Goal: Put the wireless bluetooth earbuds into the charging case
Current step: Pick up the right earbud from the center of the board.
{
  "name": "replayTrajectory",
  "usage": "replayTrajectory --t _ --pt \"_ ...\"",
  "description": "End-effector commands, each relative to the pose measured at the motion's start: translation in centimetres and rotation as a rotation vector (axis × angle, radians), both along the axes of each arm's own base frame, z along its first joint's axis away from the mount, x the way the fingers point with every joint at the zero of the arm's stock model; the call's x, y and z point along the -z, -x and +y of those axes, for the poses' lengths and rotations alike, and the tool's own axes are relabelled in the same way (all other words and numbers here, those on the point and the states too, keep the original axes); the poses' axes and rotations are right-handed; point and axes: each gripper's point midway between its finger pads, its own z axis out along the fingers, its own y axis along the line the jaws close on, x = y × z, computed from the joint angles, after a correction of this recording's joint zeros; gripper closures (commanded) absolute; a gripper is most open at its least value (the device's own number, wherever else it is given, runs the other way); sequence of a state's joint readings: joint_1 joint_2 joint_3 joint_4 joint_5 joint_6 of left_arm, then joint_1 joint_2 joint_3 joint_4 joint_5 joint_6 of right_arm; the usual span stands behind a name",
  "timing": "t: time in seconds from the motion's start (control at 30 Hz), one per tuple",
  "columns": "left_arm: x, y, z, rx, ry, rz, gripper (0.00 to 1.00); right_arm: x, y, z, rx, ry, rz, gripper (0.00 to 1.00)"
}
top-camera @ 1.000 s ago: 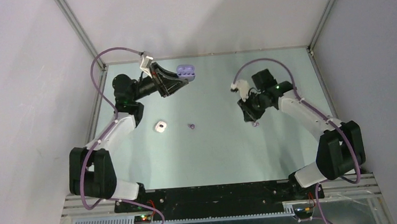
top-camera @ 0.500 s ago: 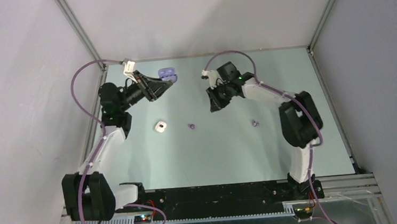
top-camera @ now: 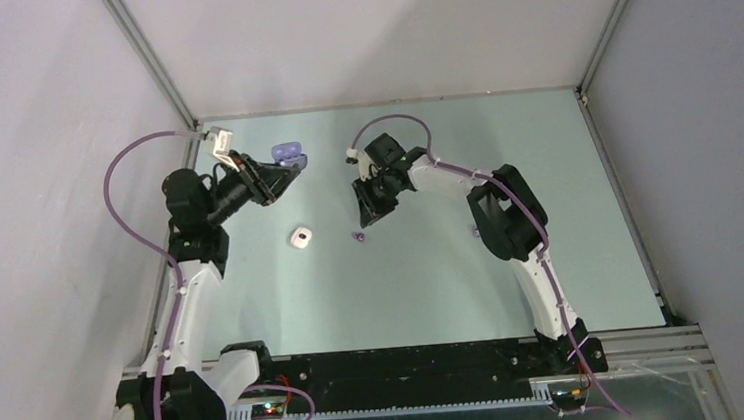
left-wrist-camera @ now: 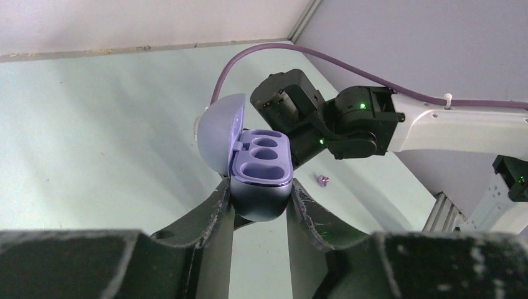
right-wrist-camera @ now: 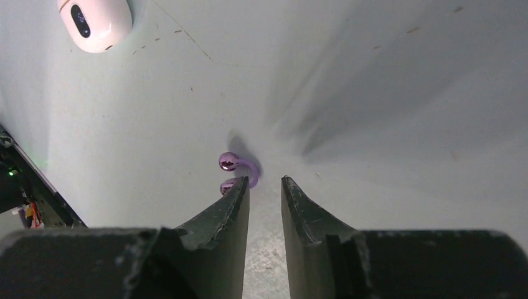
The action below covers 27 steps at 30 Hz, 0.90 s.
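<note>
Bench [top-camera: 403, 278]: pale green, walled on 3 sides, with both arms bolted at its near edge.
Right arm [top-camera: 509, 219]: bent sharply at the elbow and stretched across toward the middle of the bench, wrist angled downward.
Left arm [top-camera: 188, 285]: standing tall along the left side, wrist lifted and turned toward the far left part of the bench.
Left fingers [left-wrist-camera: 218, 205]: pinching the purple charging case [left-wrist-camera: 261, 162] by its lower body, 1 finger on each side, holding it up off the bench.
Right fingers [right-wrist-camera: 240, 199]: tips low over the bench with a narrow gap between them and nothing in that gap.
Purple charging case, state: lid [left-wrist-camera: 218, 131] swung open and standing up on the left in the left wrist view. 4 wells face up and all look empty.
Purple charging case, place: in the air near the far left of the bench [top-camera: 290, 154], well apart from the right fingers [top-camera: 363, 216].
White case [top-camera: 300, 238]: lying on the bench between the 2 arms, to the left of the right fingers. It shows as a rounded white shell with a small dark window [right-wrist-camera: 93, 22].
Purple earbud [right-wrist-camera: 235, 171]: on the bench, just beyond the tip of 1 right finger and off to the side of the gap, outside the grip. Whether it touches that tip I cannot tell.
Purple earbud, place: near mid-bench [top-camera: 357, 236], right of the white case and well apart from the purple charging case.
</note>
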State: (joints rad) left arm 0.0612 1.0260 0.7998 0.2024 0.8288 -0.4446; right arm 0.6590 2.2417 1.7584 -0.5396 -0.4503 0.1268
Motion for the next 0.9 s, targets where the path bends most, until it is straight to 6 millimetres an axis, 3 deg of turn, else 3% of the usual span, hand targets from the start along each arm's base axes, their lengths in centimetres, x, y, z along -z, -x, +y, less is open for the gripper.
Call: replayTrajectory --t 0.0,0.57,0.67,0.77,0.87 --pt "-0.2 0.3 0.8 -0.030 -0.035 -0.026 1.00 -0.9 0.0 1.8 -0.001 -0.024 -0.009 0.67" --pt "0.1 0.4 1.8 -0.070 -0.006 -0.032 1.00 2.0 1.5 2.0 -0.035 0.080 -0.034 0.76" --pt "0.3 0.5 1.9 -0.070 -0.006 -0.026 1.00 1.7 1.7 2.1 -0.041 0.078 -0.039 0.82" --pt "0.6 0.5 1.8 -0.063 -0.004 -0.016 1.00 1.0 1.7 2.1 -0.041 0.070 -0.052 1.00" --pt "0.9 0.3 1.8 -0.052 -0.003 -0.010 1.00 -1.3 1.5 1.7 -0.052 0.055 -0.107 1.00"
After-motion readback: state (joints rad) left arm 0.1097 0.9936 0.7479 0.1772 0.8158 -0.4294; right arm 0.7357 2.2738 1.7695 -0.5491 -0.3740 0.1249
